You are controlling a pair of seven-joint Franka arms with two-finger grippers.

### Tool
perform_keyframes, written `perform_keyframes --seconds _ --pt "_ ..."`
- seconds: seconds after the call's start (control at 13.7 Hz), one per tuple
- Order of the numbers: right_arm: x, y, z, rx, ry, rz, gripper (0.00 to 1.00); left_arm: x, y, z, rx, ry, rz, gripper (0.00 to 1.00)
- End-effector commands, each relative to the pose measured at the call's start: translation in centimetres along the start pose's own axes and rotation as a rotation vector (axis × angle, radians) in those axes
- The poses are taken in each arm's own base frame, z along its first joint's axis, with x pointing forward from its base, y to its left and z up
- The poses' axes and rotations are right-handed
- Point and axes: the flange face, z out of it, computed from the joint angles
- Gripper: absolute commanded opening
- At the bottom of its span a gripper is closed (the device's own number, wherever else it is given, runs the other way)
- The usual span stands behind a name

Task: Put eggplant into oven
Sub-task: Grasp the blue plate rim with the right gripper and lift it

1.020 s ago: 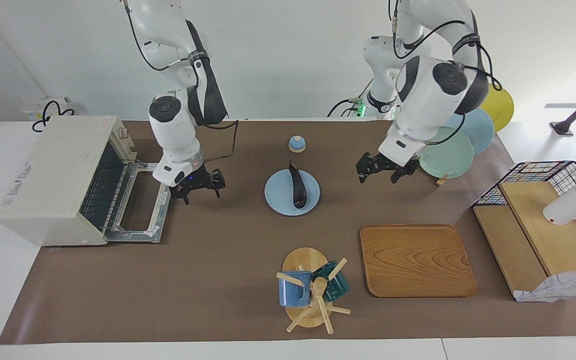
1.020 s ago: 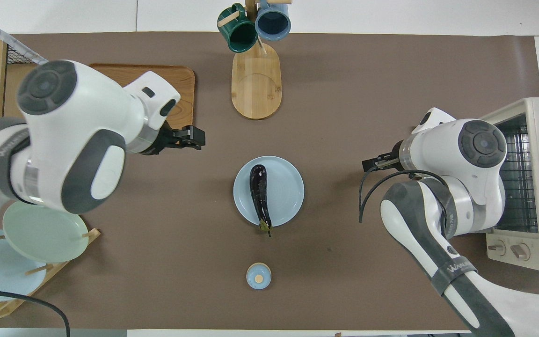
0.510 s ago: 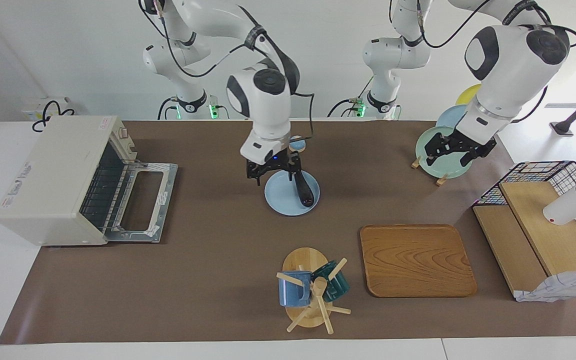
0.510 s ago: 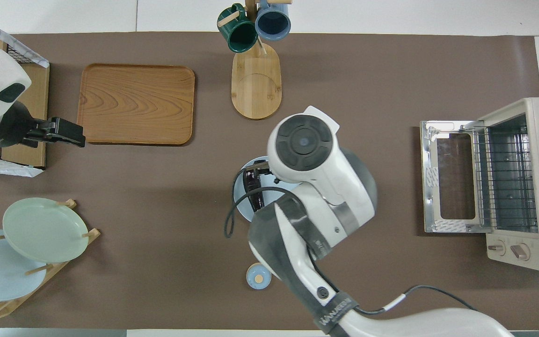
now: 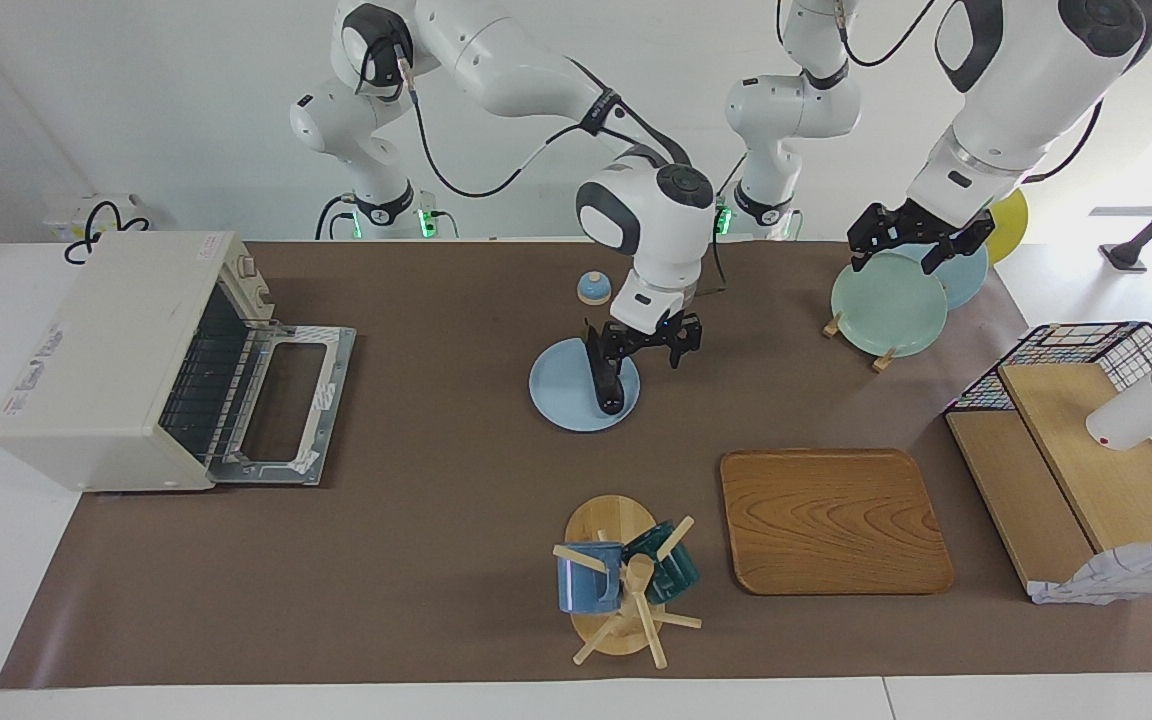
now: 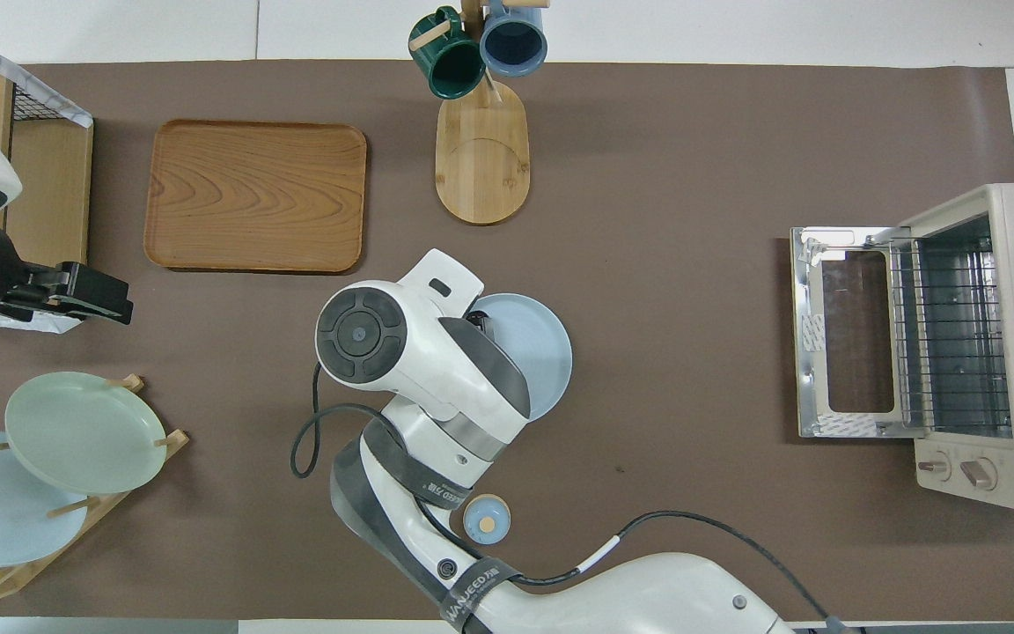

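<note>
Facing view gives me the right gripper (image 5: 643,341) low over the blue plate (image 5: 561,385) at mid-counter, fingers apart, with the eggplant (image 5: 607,383) lying on that plate just beneath it; I cannot tell whether they touch. My left gripper (image 5: 919,236) hangs with fingers spread above the green plate (image 5: 881,295) in the rack. I see the oven (image 5: 111,355) at the right arm's end, door down, rack bare
</note>
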Motion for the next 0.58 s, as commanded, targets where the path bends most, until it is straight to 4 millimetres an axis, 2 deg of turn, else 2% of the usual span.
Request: perform_keyframes --seconds 0.0,0.22,0.36,0.51 --pt "-1.1 -1.5 2.3 -0.039 0.025 0.000 0.95 0.1 0.1 0.5 0.018 0.060 0.003 1.00" --pt "-1.7 -1.2 3.6 -0.068 0.026 -0.020 0.58 1.2 -0.5 -0.4 0.010 0.072 -0.011 1.00" --pt "-1.8 -0.9 4.1 -0.072 0.020 -0.020 0.38 1.4 -0.3 -1.4 0.013 0.090 -0.003 1.00" --pt "-2.3 -0.8 4.7 -0.068 0.019 -0.019 0.36 1.4 -0.5 -1.4 0.013 0.095 -0.001 1.00"
